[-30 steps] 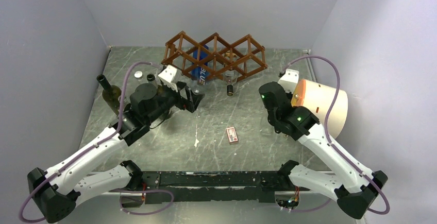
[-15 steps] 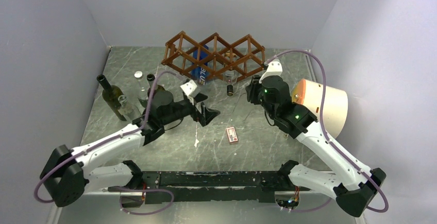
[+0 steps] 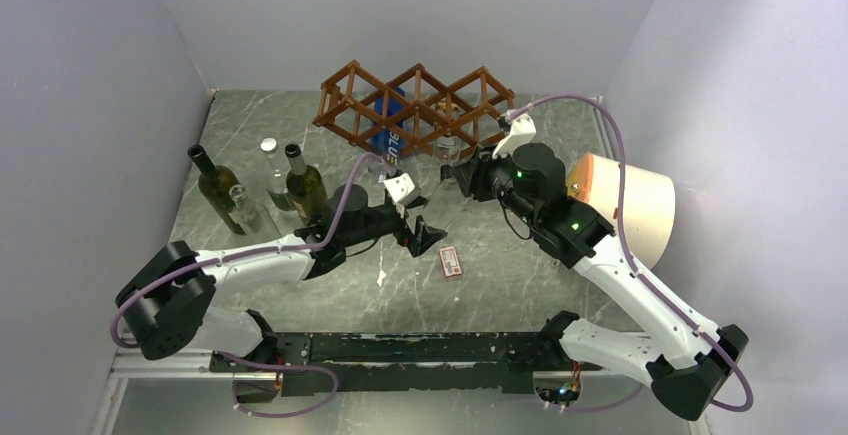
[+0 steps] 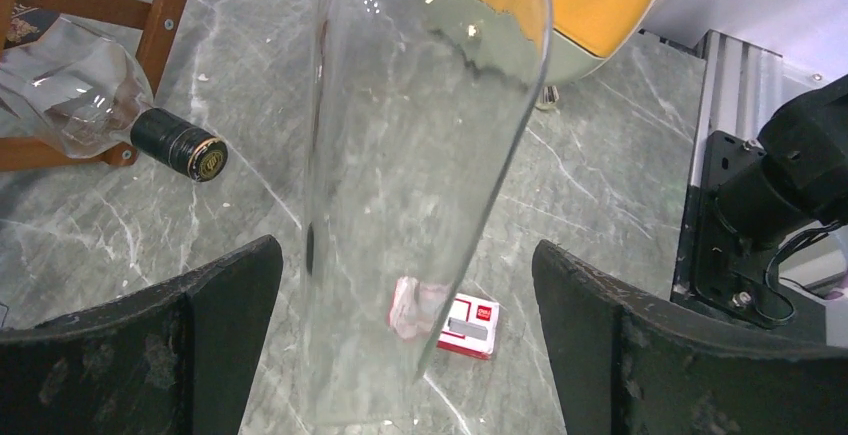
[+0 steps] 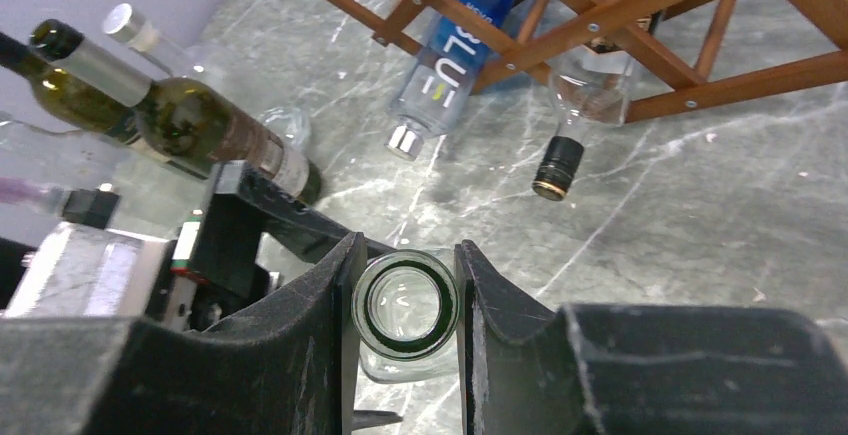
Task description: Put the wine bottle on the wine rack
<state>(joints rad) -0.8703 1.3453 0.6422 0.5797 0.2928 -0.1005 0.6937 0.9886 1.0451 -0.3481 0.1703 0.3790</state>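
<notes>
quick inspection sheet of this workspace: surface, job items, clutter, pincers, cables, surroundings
surface: grey-green marbled table, a few white specks
job's things: wine rack at the back holds a blue bottle and a black-capped clear bottle; an open clear bottle is held in front of it
clutter: standing bottles grouped at the left; small red-and-white box lying mid-table
grippers: right pincer shut on the open clear bottle's neck; left pincer open, fingers either side of its body, not touching
cables: purple cable loops along each arm, no snag seen
surroundings: pale walls on three sides; orange-and-cream drum at the right
</notes>
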